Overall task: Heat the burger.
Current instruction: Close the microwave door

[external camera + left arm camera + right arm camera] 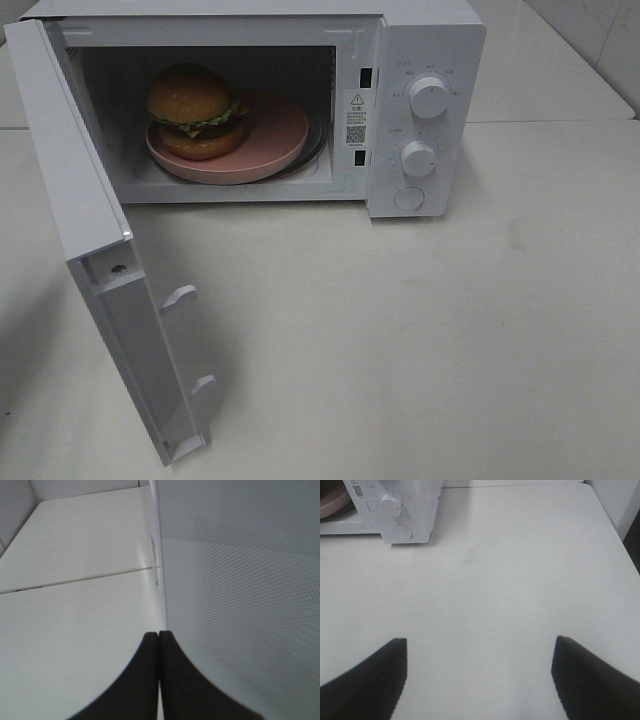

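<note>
The burger (195, 110), with a shiny brown bun and dark filling, sits on a pink plate (265, 140) inside the open white microwave (425, 40). The microwave door (95, 230) is swung wide open toward the front left. Neither gripper shows in the exterior high view. In the left wrist view my left gripper (159, 637) is shut and empty, its black fingers (145, 680) together right beside the dotted outer face of the door (240, 605). In the right wrist view my right gripper (479, 650) is open and empty above bare table, away from the microwave (410, 505).
The microwave has two round knobs (429, 96) and a button (408, 198) on its right panel. The white table (420, 340) spreads in front and to the right. A table edge (615, 525) shows at the far right of the right wrist view.
</note>
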{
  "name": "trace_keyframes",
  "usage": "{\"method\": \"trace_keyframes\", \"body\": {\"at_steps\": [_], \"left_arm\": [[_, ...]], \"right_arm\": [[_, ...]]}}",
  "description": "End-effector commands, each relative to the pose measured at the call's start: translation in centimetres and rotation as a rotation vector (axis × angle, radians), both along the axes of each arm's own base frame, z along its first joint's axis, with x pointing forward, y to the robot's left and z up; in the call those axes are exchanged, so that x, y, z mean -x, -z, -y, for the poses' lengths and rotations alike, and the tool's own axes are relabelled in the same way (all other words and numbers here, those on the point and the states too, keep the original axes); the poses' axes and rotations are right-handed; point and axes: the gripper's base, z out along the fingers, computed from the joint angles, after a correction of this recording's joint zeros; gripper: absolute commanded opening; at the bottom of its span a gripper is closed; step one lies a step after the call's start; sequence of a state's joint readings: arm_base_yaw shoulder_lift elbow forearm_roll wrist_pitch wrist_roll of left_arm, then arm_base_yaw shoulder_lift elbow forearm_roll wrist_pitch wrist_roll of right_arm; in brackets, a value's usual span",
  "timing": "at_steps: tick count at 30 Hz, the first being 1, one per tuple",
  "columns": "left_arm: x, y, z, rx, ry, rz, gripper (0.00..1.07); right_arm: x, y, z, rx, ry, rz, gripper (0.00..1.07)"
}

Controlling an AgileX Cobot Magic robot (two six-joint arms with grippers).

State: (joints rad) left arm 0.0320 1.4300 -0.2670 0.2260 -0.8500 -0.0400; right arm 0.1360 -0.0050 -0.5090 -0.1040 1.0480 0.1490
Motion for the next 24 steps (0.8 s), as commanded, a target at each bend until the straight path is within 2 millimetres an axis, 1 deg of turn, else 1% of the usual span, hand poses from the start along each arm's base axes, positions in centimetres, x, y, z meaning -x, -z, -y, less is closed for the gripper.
{"method": "trace_keyframes", "body": {"at_steps": [1,2,4,5,6,7,8,9,10,11,12,13,14,15,16,18,19,20,21,23,24], "left_arm": [[-0.5,0.6,0.6,0.059,0.064,0.056,0.00],[-0.5,0.6,0.6,0.059,0.064,0.056,0.00],[-1.2,1.6,2.1,0.079,0.134,0.054,0.00],[-1.2,1.6,2.1,0.079,0.134,0.054,0.00],[-1.4,1.9,2.4,0.080,0.147,0.042,0.00],[-1.9,2.3,3.5,0.071,0.190,0.035,0.00],[-1.9,2.3,3.5,0.071,0.190,0.035,0.00],[-2.2,2.4,4.1,0.069,0.215,0.033,0.00],[-2.6,2.6,5.4,0.069,0.262,0.036,0.00],[-2.6,2.6,5.4,0.069,0.262,0.036,0.00],[-2.9,2.6,6.5,0.073,0.304,0.045,0.00],[-2.9,2.6,6.5,0.073,0.304,0.045,0.00],[-3.1,2.8,6.9,0.074,0.315,0.042,0.00],[-3.4,2.8,7.7,0.080,0.331,0.046,0.00],[-3.4,2.8,7.7,0.080,0.331,0.046,0.00],[-3.7,2.9,8.8,0.089,0.347,0.047,0.00],[-3.7,2.9,8.8,0.089,0.347,0.047,0.00],[-4.0,2.9,9.6,0.097,0.351,0.047,0.00],[-4.0,2.9,9.6,0.097,0.351,0.047,0.00],[-4.4,3.1,10.6,0.117,0.330,0.038,0.00],[-4.4,3.1,10.6,0.117,0.330,0.038,0.00]], "right_arm": [[0.4,0.0,0.1,0.011,0.002,0.035,0.76],[0.4,0.0,0.1,0.011,0.002,0.035,0.76],[0.4,0.0,0.1,0.011,0.002,0.035,0.76],[0.4,0.0,0.1,0.011,0.002,0.035,0.76],[0.4,0.0,0.1,0.011,0.002,0.035,0.76],[0.4,0.0,0.1,0.011,0.002,0.035,0.76],[0.4,0.0,0.1,0.011,0.002,0.035,0.76],[0.4,0.0,0.1,0.011,0.002,0.035,0.76],[0.4,0.0,0.1,0.011,0.002,0.035,0.76],[0.4,0.0,0.1,0.011,0.002,0.035,0.76],[0.4,0.0,0.1,0.011,0.002,0.035,0.76],[0.4,0.0,0.1,0.011,0.002,0.035,0.76],[0.4,0.0,0.1,0.011,0.002,0.035,0.76],[0.4,0.0,0.1,0.011,0.002,0.035,0.76],[0.4,0.0,0.1,0.011,0.002,0.035,0.76],[0.4,0.0,0.1,0.011,0.002,0.035,0.76],[0.4,0.0,0.1,0.011,0.002,0.035,0.76],[0.4,0.0,0.1,0.011,0.002,0.035,0.76],[0.4,0.0,0.1,0.011,0.002,0.035,0.76],[0.4,0.0,0.0,0.009,0.000,0.035,0.76],[0.4,0.0,0.0,0.009,0.000,0.035,0.76]]}}
